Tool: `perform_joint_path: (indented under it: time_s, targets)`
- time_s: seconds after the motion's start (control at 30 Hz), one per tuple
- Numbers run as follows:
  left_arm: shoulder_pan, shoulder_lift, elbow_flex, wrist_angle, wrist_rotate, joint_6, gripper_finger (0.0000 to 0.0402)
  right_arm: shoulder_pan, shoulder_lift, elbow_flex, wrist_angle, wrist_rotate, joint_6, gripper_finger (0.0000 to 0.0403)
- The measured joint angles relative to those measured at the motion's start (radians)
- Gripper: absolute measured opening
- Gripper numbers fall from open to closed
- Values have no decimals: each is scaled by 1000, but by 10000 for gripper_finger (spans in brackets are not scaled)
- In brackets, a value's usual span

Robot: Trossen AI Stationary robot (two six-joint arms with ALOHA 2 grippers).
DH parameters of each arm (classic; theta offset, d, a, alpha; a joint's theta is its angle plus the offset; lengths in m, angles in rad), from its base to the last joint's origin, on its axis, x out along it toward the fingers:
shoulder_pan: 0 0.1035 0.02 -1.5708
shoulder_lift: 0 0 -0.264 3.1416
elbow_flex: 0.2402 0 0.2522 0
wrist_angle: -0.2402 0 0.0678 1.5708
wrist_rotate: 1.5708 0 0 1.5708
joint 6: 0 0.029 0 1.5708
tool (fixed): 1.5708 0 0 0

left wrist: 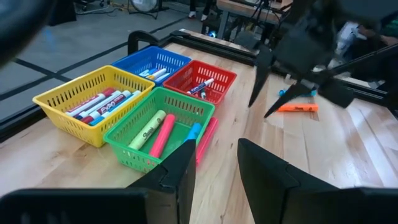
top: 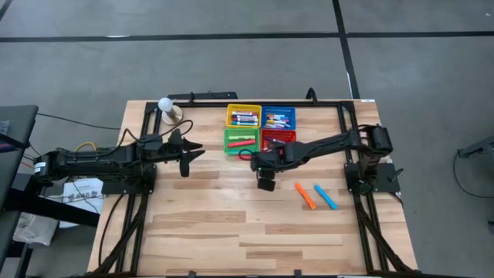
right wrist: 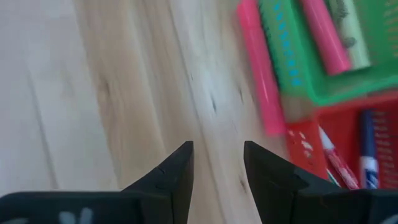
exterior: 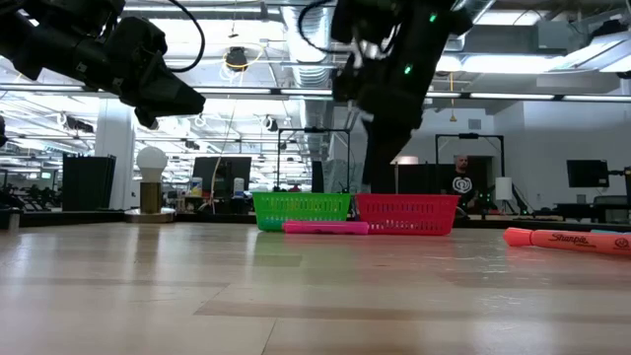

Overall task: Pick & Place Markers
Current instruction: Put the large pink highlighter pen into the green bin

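Markers lie in four mesh baskets: yellow (top: 243, 116), blue (top: 278, 116), green (top: 241, 140) and red (top: 278, 139). A pink marker (right wrist: 261, 74) lies flat on the table against the green basket's near side. An orange marker (top: 305, 195) and a blue marker (top: 325, 196) lie on the table toward the right. My right gripper (right wrist: 217, 152) hangs open above bare wood just near of the pink marker and slants downward. It holds nothing. My left gripper (left wrist: 216, 149) waits open and empty to the left of the baskets (top: 189, 150).
A white bulb on a small stand (top: 164, 104) sits at the far left of the table. A black frame (top: 347, 104) runs along the far and right edges. Bare wood stretches toward the table's near edge (top: 247, 232).
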Motion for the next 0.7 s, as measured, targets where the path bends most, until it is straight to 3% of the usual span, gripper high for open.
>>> perform_joint_path:
  time_s: [0.27, 0.7]
  targets:
    - [0, 1, 0, 1, -2, 0, 117, -42, 60, 3, 86, -36, -53, 133]
    - [0, 21, 0, 7, -2, 0, 117, -108, 62, 1, 83, -108, -117, 133]
